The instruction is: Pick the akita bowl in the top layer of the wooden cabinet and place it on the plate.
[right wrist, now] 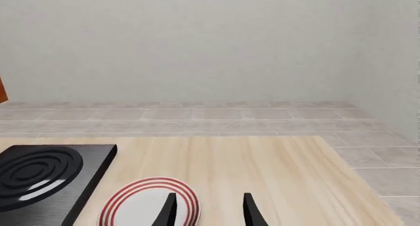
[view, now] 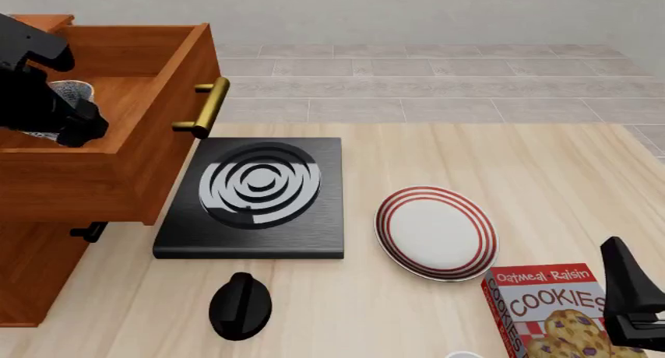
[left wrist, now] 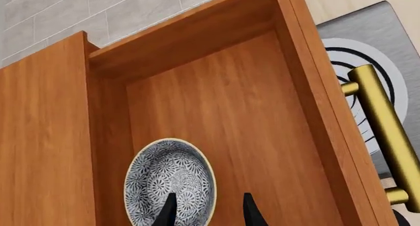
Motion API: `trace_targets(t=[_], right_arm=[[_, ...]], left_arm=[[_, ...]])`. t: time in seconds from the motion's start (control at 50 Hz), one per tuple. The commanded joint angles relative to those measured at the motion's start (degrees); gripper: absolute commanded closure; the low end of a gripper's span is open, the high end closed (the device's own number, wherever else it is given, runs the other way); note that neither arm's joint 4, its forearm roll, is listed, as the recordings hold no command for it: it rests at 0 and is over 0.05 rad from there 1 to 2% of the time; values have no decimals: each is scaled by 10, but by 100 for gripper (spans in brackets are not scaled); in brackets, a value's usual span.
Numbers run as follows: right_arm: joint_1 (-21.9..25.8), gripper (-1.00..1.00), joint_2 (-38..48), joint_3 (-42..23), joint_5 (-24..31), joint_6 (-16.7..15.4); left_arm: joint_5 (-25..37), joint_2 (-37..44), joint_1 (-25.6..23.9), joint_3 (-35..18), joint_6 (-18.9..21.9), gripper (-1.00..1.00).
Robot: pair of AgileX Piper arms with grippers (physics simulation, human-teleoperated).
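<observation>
The akita bowl (left wrist: 170,184) is small and round, with a fine black-and-white flower pattern and a pale yellowish rim. It sits inside the pulled-out top layer (left wrist: 243,118), directly under my left tool (left wrist: 208,211). That tool's fingers are spread, one over the bowl's inside, one just outside its rim, gripping nothing.

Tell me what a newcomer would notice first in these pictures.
First the wooden cabinet at the left, its top drawer pulled open over the black stove. The patterned bowl lies inside, with the left gripper open above it. The red-ringed plate lies right of the stove.
</observation>
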Motion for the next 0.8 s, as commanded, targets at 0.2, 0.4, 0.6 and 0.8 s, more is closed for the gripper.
trace_targets(t=[0.2, 0.4, 0.6, 0.8], right_arm=[[0, -100, 0, 1, -1, 0], [0, -100, 0, 1, -1, 0], [0, -100, 0, 2, -1, 0], [0, -100, 0, 1, -1, 0]], left_arm=[[-21, -2, 2, 31, 2, -100], [-31, 0, 0, 42, -2, -100], [-33, -4, -5, 47, -1, 100], [-35, -7, -5, 45, 3, 100]])
